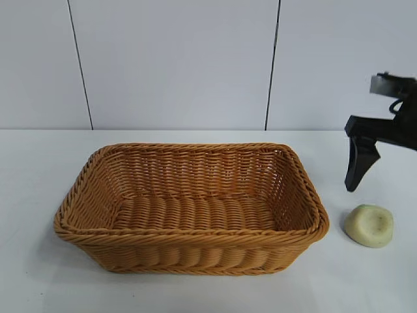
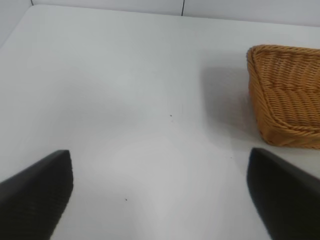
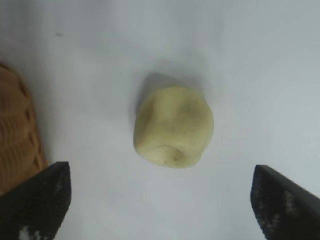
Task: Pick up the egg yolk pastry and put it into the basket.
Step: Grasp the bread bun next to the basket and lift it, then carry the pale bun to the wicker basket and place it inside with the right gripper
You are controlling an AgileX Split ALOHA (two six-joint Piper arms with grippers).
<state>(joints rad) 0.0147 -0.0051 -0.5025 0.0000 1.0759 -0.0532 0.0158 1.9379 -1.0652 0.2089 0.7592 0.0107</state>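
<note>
The egg yolk pastry (image 1: 369,225) (image 3: 173,126), a small pale cream-yellow lump, lies on the white table just right of the basket (image 1: 189,238) (image 3: 17,135). My right gripper (image 3: 161,200) hangs above and slightly behind the pastry with its jaws wide open and nothing between them; one black finger (image 1: 358,163) shows in the exterior view. The woven orange-tan basket holds nothing. My left gripper (image 2: 160,192) is open over bare table, with a corner of the basket (image 2: 285,95) off to one side.
A white panelled wall (image 1: 176,65) runs behind the table. White tabletop (image 1: 39,169) surrounds the basket on all sides.
</note>
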